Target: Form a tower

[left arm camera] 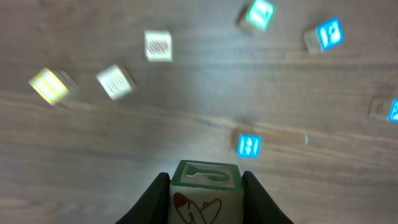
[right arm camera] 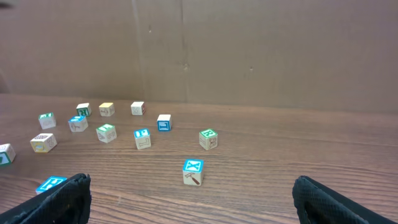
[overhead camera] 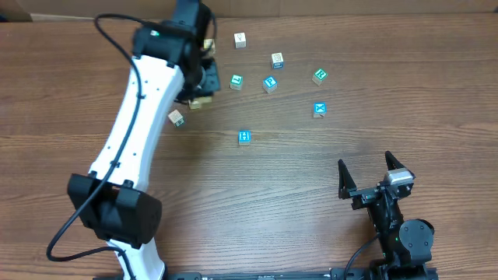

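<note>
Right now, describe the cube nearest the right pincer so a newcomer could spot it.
Start at the right pincer at the table's near right edge. Just beyond it the closest cube stands apart from the cluster behind; its blue top bears a white X, unlike its neighbours.

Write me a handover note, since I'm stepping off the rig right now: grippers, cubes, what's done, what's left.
Left gripper: shut on a green-topped cube, apparently lifted off the table.
Right gripper: open, empty, at the near right.
Cubes: all the others lie single and scattered, including the blue X cube. Nothing is stacked in any view.
Done: one cube picked up.
Left: set a base cube, stack the others on it, probably blue X last.
</note>
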Available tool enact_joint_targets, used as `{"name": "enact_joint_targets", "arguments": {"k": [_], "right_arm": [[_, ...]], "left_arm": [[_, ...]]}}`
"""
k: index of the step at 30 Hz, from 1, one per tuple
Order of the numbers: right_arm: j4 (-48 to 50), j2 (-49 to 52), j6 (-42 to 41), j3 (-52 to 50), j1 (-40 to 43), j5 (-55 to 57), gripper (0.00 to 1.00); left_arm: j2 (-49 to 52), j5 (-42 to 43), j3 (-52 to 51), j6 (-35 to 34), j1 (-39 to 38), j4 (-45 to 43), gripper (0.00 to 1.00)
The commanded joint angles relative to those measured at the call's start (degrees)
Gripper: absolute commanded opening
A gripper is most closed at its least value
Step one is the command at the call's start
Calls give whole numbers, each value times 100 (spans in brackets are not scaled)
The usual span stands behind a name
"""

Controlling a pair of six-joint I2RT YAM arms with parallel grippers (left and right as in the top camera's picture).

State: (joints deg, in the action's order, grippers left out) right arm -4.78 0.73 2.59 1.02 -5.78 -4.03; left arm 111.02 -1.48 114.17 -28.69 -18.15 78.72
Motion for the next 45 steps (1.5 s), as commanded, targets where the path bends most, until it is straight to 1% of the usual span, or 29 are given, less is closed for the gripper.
{"name": "enact_joint_targets", "arguments": {"k": [1, 5, 10, 13, 14, 17, 19, 28, 30, 34, 39, 45], "right_arm": [[17, -52, 7, -57, -37, 31, 100], [20, -52, 7, -57, -37, 31, 100], [17, -52, 7, -57, -37, 31, 100], [17, -52, 7, -57, -37, 28, 100], [17, -52, 7, -57, -37, 31, 100], [17, -52, 7, -57, -37, 31, 100], [17, -52, 7, -57, -37, 31, 100], [20, -52, 7, -57, -37, 31, 100], [17, -52, 7, -57, -37, 31, 100], [17, -52, 7, -57, -37, 31, 100], [17, -52, 7, -57, -37, 31, 100], [17, -52, 7, -57, -37, 31, 100]], "left_arm": [[-2, 90, -407, -660, -315, -42, 6], [-2, 66, -1045, -883, -721, -555, 6], [-2, -310, -1827, -1261, -1145, -1388, 7], [-2, -444, -2181, -1335, -1314, -1880, 7], [-2, -518, -2363, -1340, -1384, -2166, 8], [20, -702, -2581, -1342, -1456, -2476, 6], [26, -750, -2697, -1340, -1473, -2583, 4], [31, -951, -3150, -1318, -1488, -2959, 4], [31, -964, -3185, -1285, -1488, -2964, 4], [31, -964, -3187, -953, -1488, -3099, 4], [31, -767, -3187, -940, -1488, -3220, 4], [31, -839, -3187, -857, -1488, -3233, 4]]}}
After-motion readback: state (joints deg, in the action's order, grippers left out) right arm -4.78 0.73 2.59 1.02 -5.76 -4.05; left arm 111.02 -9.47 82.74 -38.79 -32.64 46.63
